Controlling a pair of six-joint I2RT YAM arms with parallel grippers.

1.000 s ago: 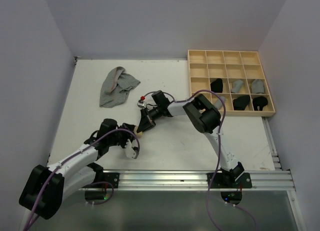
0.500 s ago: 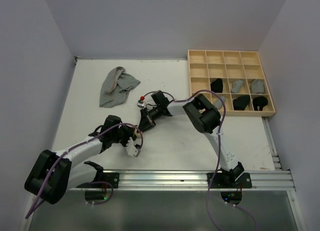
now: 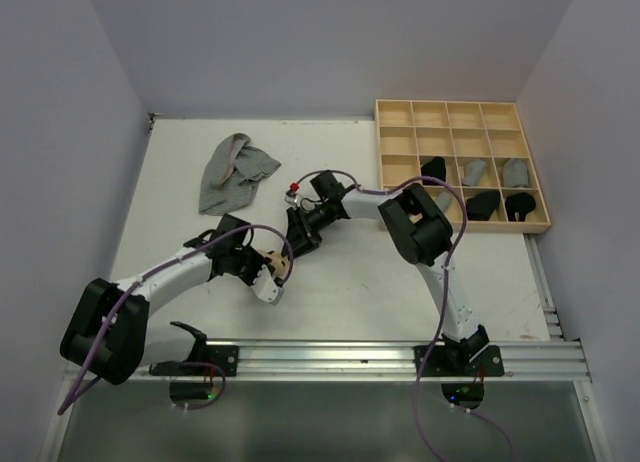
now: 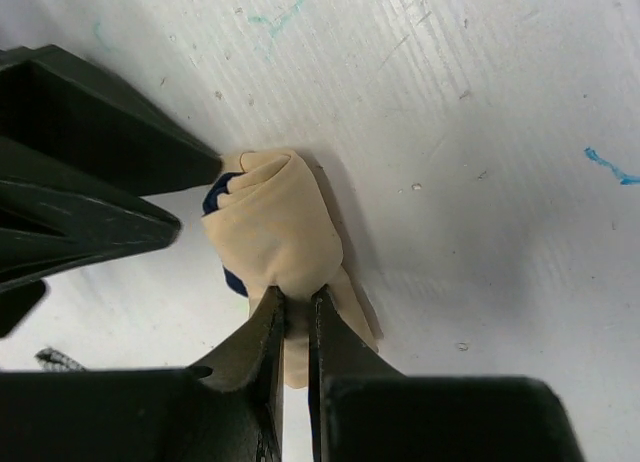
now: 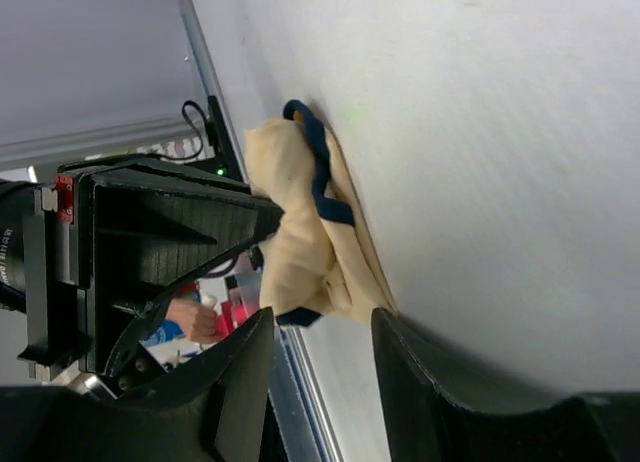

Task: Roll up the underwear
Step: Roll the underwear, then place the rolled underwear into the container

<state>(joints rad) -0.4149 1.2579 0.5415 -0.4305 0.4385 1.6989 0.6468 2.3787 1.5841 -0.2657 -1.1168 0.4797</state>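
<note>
White table [image 3: 340, 282]. Wooden tray [image 3: 462, 113], far right, holds several rolled pieces [image 3: 483, 204]. Grey underwear [image 3: 232, 172] lies unrolled, far left. Tan underwear [image 4: 280, 232], mid-table, looks rolled; left gripper [image 4: 295, 307] pinches its edge, right gripper [image 5: 322, 322] stands open just beside. Approx. two garments left.

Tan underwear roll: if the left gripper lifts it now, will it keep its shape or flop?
Likely floppy: the tan underwear roll is soft, wrinkled cloth. The left gripper pinches one end, so the rest may sag. Its loose flap could unroll.
</note>
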